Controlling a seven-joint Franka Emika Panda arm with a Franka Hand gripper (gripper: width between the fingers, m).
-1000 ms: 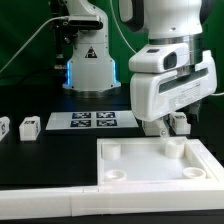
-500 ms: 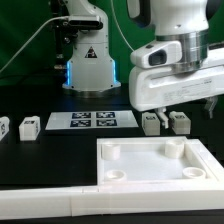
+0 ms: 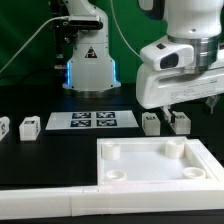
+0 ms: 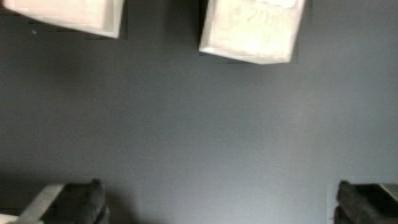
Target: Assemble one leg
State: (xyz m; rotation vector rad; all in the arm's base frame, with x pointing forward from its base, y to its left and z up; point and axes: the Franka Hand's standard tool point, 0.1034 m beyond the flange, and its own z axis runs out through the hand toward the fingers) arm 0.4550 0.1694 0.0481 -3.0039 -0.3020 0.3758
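Item under inspection: the leg [image 3: 179, 122], a small white block with a black-and-white tag. It stands on the black tabletop [image 3: 60, 165], toward the exterior view's right, just behind the far rim of the white tray [image 3: 150, 147]. A second leg [image 3: 151, 122] stands just beside it on the exterior view's left, with a narrow gap between them. Neither touches the tray. A third leg [image 3: 28, 126] and a fourth leg [image 3: 3, 128], the latter cut by the picture edge, stand well apart at the exterior view's left. The marker board [image 3: 92, 120] lies flat between the two pairs.

Surface and room: matte black tabletop. Behind it are a green backdrop [image 3: 25, 30] and a second robot base [image 3: 88, 65] carrying a tag, with a blue glow at its side.

Arm: the Panda arm [image 3: 190, 20] comes down from the top at the exterior view's right. Its white hand housing hangs slightly tilted, above and just in front of the pair of legs.

End effector [image 4: 222, 205]: released, with the jaws spread wide. In the wrist view, the two dark fingertips [image 4: 68, 203] sit at opposite edges with only bare tabletop between them. It holds nothing and touches nothing. Both white blocks lie clear of the fingers.
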